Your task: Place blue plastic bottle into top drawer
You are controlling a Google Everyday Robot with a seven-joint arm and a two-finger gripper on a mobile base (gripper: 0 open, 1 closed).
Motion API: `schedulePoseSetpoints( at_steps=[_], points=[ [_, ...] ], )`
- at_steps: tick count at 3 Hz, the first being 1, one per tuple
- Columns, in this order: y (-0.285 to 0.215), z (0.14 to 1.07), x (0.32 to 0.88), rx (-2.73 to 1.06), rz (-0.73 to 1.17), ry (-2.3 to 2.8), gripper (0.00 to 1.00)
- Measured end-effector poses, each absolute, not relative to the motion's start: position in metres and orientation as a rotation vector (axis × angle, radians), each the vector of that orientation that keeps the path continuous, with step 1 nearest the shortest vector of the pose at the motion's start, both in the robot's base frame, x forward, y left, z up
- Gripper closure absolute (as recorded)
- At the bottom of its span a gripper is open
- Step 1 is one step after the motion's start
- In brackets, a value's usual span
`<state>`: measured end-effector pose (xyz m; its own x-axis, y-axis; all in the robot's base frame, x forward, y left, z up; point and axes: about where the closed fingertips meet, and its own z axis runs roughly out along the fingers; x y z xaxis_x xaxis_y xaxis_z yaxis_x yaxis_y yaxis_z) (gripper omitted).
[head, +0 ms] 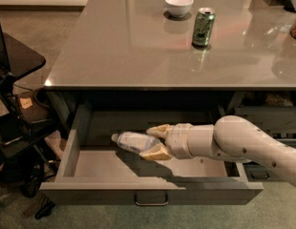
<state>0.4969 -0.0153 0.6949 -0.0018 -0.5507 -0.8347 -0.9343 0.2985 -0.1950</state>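
The top drawer (67, 156) is pulled wide open below the desk, its small loop handle (151, 202) centred on the front. The blue plastic bottle (131, 141), clear with a white cap pointing left, lies nearly level inside the drawer just above its floor. My gripper (150, 141) reaches in from the right. Its tan fingers (156, 130) sit on either side of the bottle's base end, opening. The white arm (243, 144) crosses the drawer's right side.
A green soda can (204, 26) and a white bowl (179, 5) stand on the grey desk top (119, 46). A black chair and a stand (14, 104) are at the left. Narrower drawers (272, 128) sit at the right behind the arm.
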Motion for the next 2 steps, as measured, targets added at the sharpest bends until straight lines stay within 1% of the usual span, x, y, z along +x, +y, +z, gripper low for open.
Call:
schedulePoseSetpoints(
  at_steps=[1, 2],
  points=[
    [-0.0152, 0.6949, 0.4969, -1.368, 0.538, 1.672, 0.00],
    [-0.0152, 0.6949, 0.4969, -1.368, 0.538, 1.672, 0.00]
  ],
)
